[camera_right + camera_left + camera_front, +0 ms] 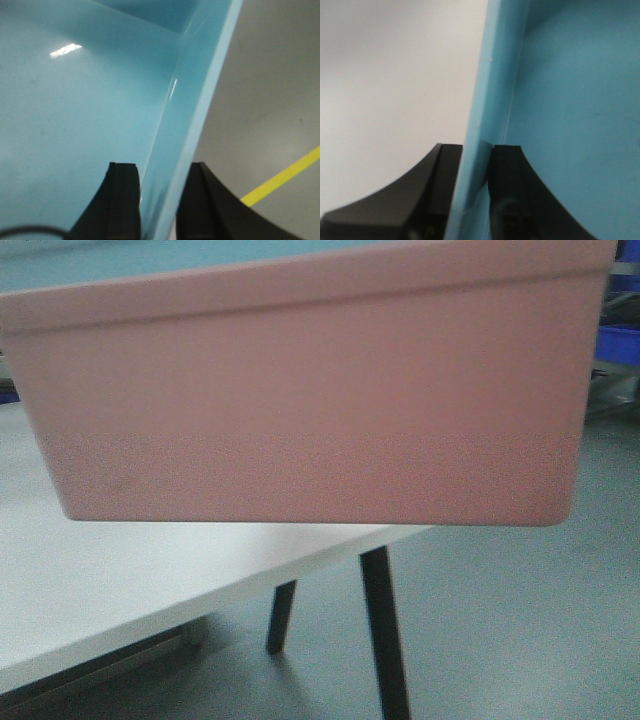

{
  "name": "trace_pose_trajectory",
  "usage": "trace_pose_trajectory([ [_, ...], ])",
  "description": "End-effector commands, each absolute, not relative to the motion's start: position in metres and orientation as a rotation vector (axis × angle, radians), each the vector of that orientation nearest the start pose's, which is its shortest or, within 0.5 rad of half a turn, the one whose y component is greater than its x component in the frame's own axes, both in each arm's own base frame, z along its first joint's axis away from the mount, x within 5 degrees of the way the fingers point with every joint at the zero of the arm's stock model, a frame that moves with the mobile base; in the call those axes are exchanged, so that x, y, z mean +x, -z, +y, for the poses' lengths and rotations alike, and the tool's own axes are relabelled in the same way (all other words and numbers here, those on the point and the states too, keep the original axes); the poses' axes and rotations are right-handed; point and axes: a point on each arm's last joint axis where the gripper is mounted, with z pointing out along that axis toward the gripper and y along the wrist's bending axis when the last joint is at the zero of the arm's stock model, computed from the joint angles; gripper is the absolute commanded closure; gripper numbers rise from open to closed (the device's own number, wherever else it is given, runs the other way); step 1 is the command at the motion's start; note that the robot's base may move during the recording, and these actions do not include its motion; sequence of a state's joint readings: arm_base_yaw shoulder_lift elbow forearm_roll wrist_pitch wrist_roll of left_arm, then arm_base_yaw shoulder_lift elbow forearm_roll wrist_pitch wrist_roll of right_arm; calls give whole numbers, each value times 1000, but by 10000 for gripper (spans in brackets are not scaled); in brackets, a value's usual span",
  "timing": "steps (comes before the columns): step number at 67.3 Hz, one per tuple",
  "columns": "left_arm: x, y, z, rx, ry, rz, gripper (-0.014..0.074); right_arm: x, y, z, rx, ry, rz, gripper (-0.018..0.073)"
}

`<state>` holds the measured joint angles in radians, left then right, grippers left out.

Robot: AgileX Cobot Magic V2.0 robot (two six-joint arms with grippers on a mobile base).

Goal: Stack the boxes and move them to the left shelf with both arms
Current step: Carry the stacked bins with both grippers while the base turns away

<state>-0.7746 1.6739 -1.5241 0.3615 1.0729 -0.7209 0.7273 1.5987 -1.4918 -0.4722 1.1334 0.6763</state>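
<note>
Stack: turquoise tub (150,260) nested in salmon pink tub (310,420), held up above the white tabletop (120,580). Left end effector (477,152) and right end effector (161,167) each clamp a turquoise wall, probably opposite sides to carry the stack level. Left shelf unseen.

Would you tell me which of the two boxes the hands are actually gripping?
The turquoise box: the left hand and right hand each pinch its wall. The pink box shows no hand on it.
</note>
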Motion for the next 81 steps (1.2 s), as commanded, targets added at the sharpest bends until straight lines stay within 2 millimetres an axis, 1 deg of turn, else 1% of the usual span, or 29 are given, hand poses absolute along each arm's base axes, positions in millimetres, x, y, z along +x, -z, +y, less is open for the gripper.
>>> trace_pose_trajectory([
  [1, 256, -369, -263, 243, 483, 2397, 599, 270, -380, 221, -212, -266, 2315, 504],
  [81, 256, -369, -263, 243, 483, 2397, 599, 270, -380, 221, -213, -265, 2314, 504],
])
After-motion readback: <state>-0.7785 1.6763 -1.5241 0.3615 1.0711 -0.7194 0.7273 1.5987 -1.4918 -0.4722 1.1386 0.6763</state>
